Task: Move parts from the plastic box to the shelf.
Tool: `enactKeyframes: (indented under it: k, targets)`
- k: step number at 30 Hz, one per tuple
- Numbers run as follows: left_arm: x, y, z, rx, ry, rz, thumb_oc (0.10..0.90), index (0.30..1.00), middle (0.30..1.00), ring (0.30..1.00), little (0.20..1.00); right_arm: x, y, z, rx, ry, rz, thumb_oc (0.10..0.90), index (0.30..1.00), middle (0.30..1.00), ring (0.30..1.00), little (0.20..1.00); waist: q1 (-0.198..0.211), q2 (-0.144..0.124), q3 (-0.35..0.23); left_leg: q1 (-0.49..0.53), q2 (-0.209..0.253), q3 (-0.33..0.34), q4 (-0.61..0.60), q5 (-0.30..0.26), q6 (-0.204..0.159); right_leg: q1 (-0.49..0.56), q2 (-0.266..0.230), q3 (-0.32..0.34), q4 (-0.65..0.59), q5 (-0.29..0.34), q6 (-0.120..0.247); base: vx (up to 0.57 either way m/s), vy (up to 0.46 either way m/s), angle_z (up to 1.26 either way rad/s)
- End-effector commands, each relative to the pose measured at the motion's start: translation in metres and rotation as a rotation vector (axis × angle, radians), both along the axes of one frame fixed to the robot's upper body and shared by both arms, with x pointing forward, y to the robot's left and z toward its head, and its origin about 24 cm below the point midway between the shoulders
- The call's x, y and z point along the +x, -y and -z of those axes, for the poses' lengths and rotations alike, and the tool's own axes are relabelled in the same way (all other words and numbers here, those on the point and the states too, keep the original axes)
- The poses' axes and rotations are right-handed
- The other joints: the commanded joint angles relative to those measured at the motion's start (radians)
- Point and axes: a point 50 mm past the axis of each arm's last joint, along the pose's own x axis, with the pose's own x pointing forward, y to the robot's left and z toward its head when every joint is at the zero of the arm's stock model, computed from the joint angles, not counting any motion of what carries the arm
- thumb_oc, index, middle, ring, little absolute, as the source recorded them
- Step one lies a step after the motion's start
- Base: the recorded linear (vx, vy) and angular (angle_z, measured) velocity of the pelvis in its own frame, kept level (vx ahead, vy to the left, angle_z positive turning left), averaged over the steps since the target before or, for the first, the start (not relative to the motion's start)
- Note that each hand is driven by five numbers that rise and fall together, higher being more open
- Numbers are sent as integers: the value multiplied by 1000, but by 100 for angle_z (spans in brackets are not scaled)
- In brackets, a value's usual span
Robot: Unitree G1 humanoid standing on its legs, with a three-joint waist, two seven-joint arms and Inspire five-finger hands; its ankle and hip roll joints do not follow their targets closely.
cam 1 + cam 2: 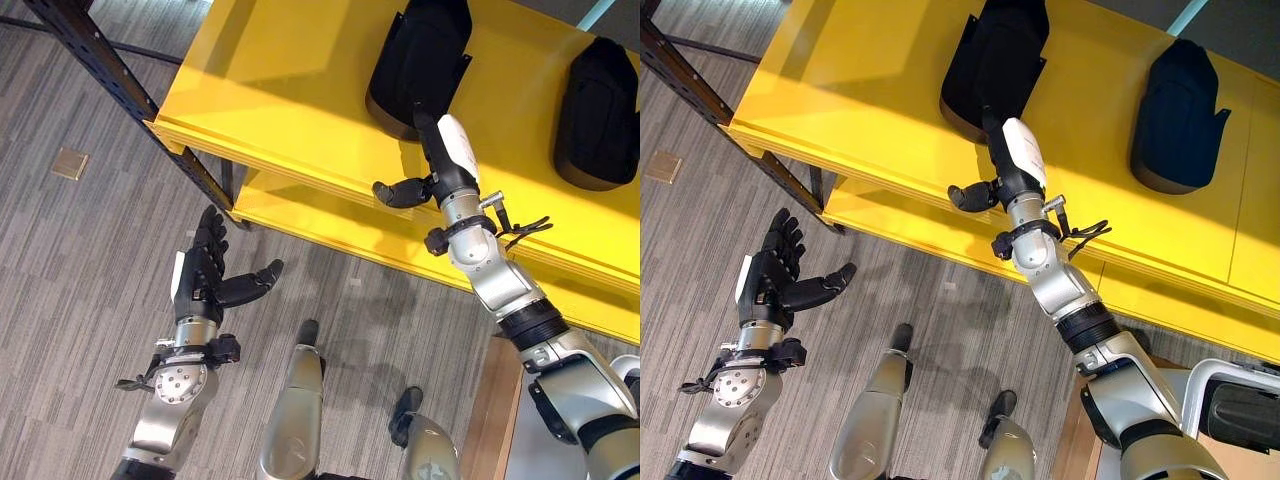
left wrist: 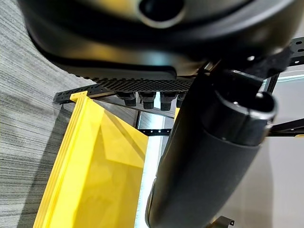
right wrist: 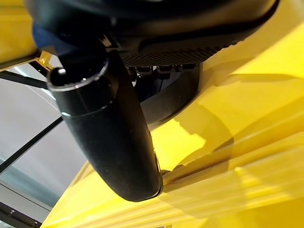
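Observation:
Two black moulded parts lie on the yellow shelf (image 1: 290, 80): one (image 1: 420, 50) near the middle and another (image 1: 600, 100) further right. My right hand (image 1: 450, 150) reaches over the shelf's front edge. Its straight fingers rest against the near edge of the middle part and its thumb (image 1: 400, 190) sticks out sideways, holding nothing. In the right wrist view the thumb (image 3: 114, 137) hangs over the yellow board (image 3: 247, 123) with the dark part (image 3: 166, 99) just past the fingers. My left hand (image 1: 200, 280) hovers open and empty above the floor, below the shelf's left corner.
A lower yellow board (image 1: 300, 215) runs under the top shelf. A black perforated frame upright (image 1: 110, 70) slants along the shelf's left end. A small square plate (image 1: 70, 163) is set in the grey carpet. A wooden surface edge (image 1: 490, 420) shows at the lower right.

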Motion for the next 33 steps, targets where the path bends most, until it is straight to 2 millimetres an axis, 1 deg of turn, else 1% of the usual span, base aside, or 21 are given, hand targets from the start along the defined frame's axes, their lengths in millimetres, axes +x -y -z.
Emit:
enactKeyframes:
  k: [1,7,11,21,23,25,26,28,33]
  targets:
    - [-6,-2,-38,13,210,0,900,1000,1000,1000,1000,-8,24,-22,-54,135,69,900,1000,1000,1000,1000,-12,0,-81,48,109,37,-79,7,-13,-7,4,62,76,-20,-26,0,0,0]
    - [-6,-3,-39,12,213,0,900,1000,1000,1000,1000,-9,26,-18,-51,122,78,900,1000,1000,1000,1000,-15,1,-81,48,108,36,-84,14,-10,-11,5,64,78,-17,-26,0,0,0]
    - [-6,-2,-38,10,208,3,900,1000,1000,1000,1000,-8,27,-15,-54,113,85,900,1000,1000,1000,1000,-16,0,-79,52,108,39,-82,7,-9,-9,5,68,76,-17,-25,0,0,0]
    - [-5,-2,-38,12,207,4,900,1000,1000,1000,1000,-11,30,-15,-41,123,91,900,1000,1000,1000,1000,-22,-1,-89,46,109,40,-76,5,-10,-10,4,67,76,-22,-26,0,0,0]
    - [-5,-2,-38,11,211,5,900,1000,1000,1000,1000,-13,29,-20,-35,147,79,900,1000,1000,1000,1000,-23,2,-90,48,110,40,-77,6,-12,-7,5,64,76,-22,-25,0,0,0]
    - [-5,-3,-40,9,216,-1,900,1000,1000,1000,1000,-19,26,-31,-26,203,63,900,1000,1000,1000,1000,-25,3,-94,44,109,39,-82,12,-10,-11,5,63,73,-17,-25,0,0,0]
    - [-5,-3,-40,11,217,-4,900,1000,1000,1000,1000,-23,24,-37,-22,240,51,900,1000,1000,1000,1000,-26,3,-93,47,109,40,-80,7,-10,-9,5,65,75,-21,-25,0,0,0]
    - [-6,-4,-40,11,218,-12,900,1000,1000,1000,1000,-31,20,-50,-11,309,26,900,1000,1000,1000,1000,-27,5,-95,44,108,39,-84,13,-9,-14,4,65,73,-17,-25,0,0,0]
    - [-8,-5,-41,9,220,-14,900,1000,1000,1000,1000,-45,15,-81,13,462,-6,900,1000,1000,1000,1000,-23,6,-98,43,107,40,-79,6,-9,-18,5,67,83,-25,-26,0,0,0]
